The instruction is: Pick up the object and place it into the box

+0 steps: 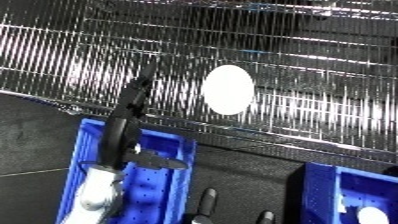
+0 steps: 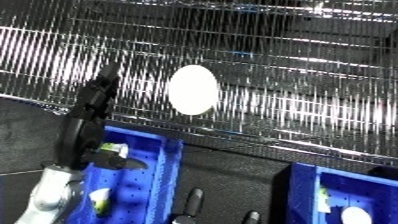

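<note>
White oval object (image 1: 227,89) lies on the shiny ribbed surface (image 1: 338,65), well apart from the blue bin (image 1: 178,150) below-left; prob. light, smooth & rigid, maybe egg-like so slippery, best pinched across its narrow sides. Left hand (image 1: 133,100) reaches up beside it, fingers straight, holding nothing; right hand's fingertips (image 1: 207,197) barely show, can't tell.

A ribbed, shiny metallic surface (image 1: 293,60) fills the upper part of the view w/ bright glare streaks running across it. Below its edge lies a dark counter (image 1: 249,175), matte, approx. level w/ the lower half of the frame. A dark band (image 2: 266,7) crosses the very top.
</note>
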